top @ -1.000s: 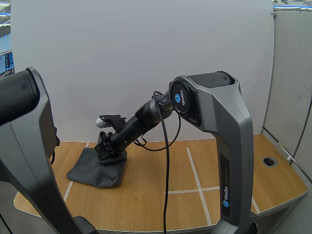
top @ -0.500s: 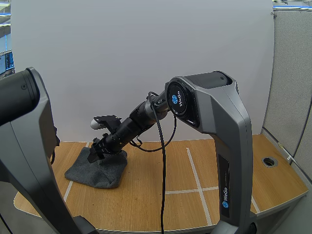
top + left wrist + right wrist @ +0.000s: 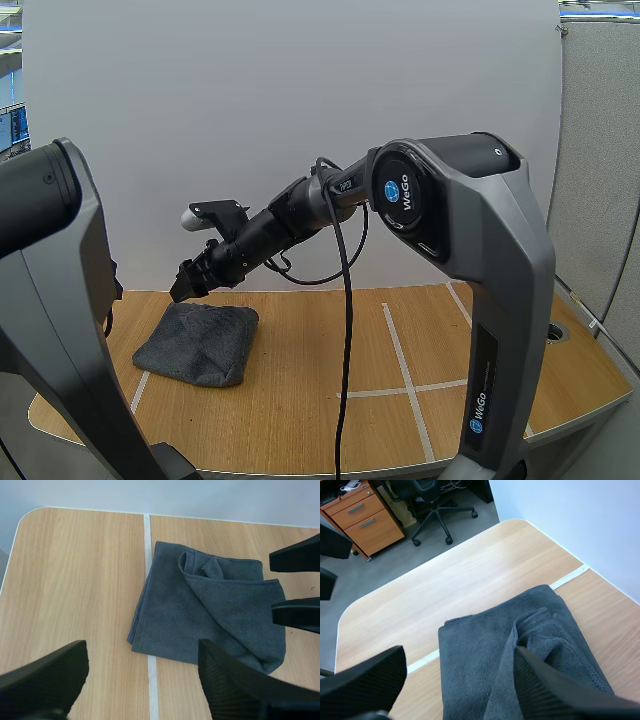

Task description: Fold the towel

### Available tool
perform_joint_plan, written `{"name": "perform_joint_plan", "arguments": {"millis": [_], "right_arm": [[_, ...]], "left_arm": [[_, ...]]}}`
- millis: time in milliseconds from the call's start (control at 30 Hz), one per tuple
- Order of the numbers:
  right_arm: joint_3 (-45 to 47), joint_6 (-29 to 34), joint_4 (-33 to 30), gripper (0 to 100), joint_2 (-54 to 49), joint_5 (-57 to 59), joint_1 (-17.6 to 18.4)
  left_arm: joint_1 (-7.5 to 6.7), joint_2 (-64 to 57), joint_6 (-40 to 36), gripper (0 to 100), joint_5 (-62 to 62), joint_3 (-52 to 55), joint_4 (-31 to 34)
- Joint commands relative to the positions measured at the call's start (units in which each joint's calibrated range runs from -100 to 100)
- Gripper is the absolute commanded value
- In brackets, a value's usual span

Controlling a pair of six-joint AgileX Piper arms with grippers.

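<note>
From the high view, the towel (image 3: 197, 343) is a dark grey cloth folded into a soft, uneven pad with rounded corners. It lies flat on the left part of the wooden table (image 3: 300, 400), and a white tape line (image 3: 141, 385) shows at its near-left edge. The right claw (image 3: 185, 283) hangs in the air above the towel's far edge, clear of the cloth, at the end of the right arm (image 3: 290, 225), which is stretched across the table; from here I cannot tell how wide its jaws stand. In the left wrist view the towel (image 3: 200, 615) shows a fine napped surface and a stitched hem — one layer is laid over on a diagonal, and a rumpled loop of cloth bulges at one corner. It lies across the tape line (image 3: 147, 535) on the pale, straight-grained table (image 3: 65, 570). The left claw (image 3: 142, 650) is above it, jaws spread wide, ribbed inner faces turned to each other, holding nothing. The right claw (image 3: 295, 585) shows at the towel's edge opposite the tape line. In the right wrist view the towel (image 3: 475, 665) lies directly below the right claw (image 3: 459, 655), whose jaws stand wide apart and empty — the folded flap's hem and its creased pocket show beyond the right-hand jaw's tip. Here the cloth covers part of the tape line (image 3: 567, 577), near the rounded corner of the table (image 3: 470, 575).
</note>
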Motion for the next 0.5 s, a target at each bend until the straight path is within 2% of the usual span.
{"name": "perform_joint_plan", "arguments": {"millis": [0,67,100,167,233,267,367,467], "right_arm": [[-0.30,1.27,-3.63,100,-3.86,-1.10,-1.01],[-0.30,2.61,-6.89,100,-4.97,-1.10,-2.23],[-0.30,4.32,-8.79,91,-5.40,-0.92,-3.09],[-0.30,7.22,-11.71,54,-5.60,1.19,-4.72],[0.25,7.94,-13.06,10,-5.60,4.55,-6.71],[1.06,7.94,-13.19,0,-5.60,5.43,-7.19],[4.41,6.64,-13.32,0,-5.06,6.75,-8.94],[8.19,4.55,-13.17,0,-4.79,5.63,-9.22]], "left_arm": [[0.06,-0.54,-0.20,100,0.25,0.16,-0.39],[0.06,-0.54,-0.20,100,0.25,0.16,-0.39],[0.06,-0.54,-0.20,100,0.25,0.16,-0.39],[0.06,-0.54,0.10,100,0.25,0.16,-0.35],[0.06,-0.54,0.11,100,0.25,0.16,-0.35],[0.06,-0.54,0.11,100,0.25,0.16,-0.35],[0.06,-0.54,0.11,100,0.25,0.16,-0.35],[0.06,-0.54,0.11,100,0.25,0.16,-0.35]]}}
